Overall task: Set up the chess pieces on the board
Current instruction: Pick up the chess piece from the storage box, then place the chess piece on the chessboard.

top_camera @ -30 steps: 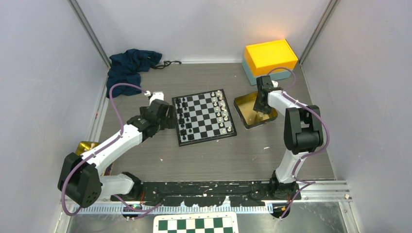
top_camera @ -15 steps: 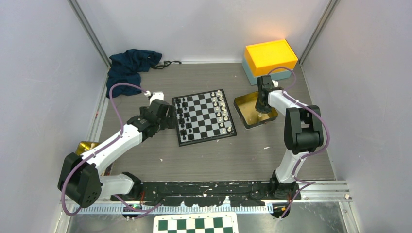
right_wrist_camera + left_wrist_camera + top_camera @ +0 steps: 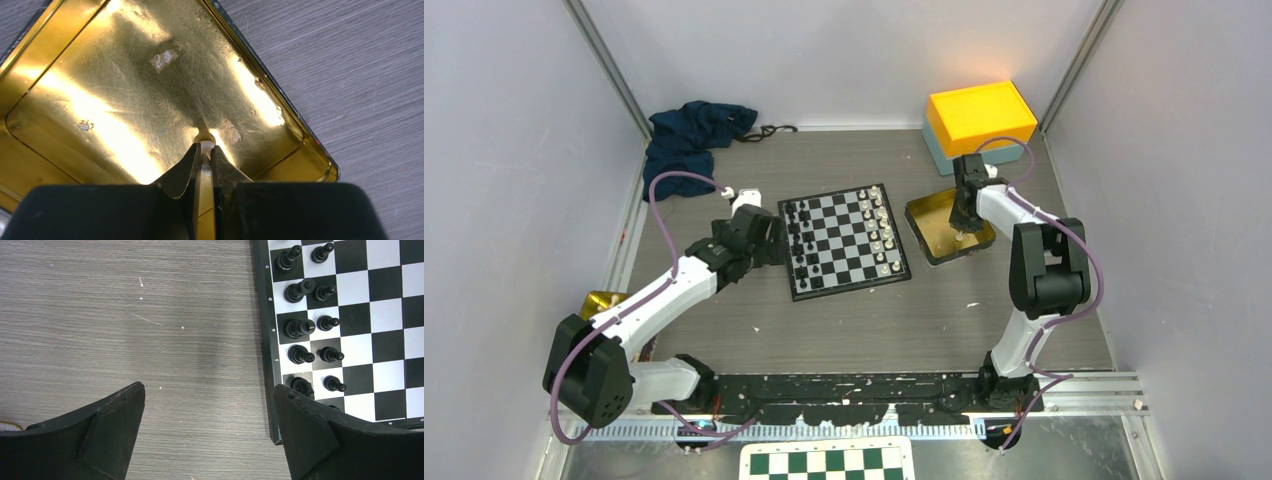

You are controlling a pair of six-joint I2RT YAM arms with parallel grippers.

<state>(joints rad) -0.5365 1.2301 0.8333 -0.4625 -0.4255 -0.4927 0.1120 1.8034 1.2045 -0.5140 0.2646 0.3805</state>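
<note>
**Firmly pinched: cream piece in the tin**

R gripper (image 3: pixel 204 151) had its fingers clamped on a cream piece (image 3: pixel 204 136) inside the gold tin (image 3: pixel 100 90), just right of the board (image 3: pixel 840 240). L gripper (image 3: pixel 207 392) hung w/ fingers wide apart, empty, beside the board's black pieces (image 3: pixel 299 328).

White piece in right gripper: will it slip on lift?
Probably light: the white piece is far smaller than the right gripper pinching it. With so little grip area, it may pivot or slip. Dropped, it could roll on the glossy tin.

The right fingers (image 3: pixel 181 172) seem to have shifted slightly.
</note>
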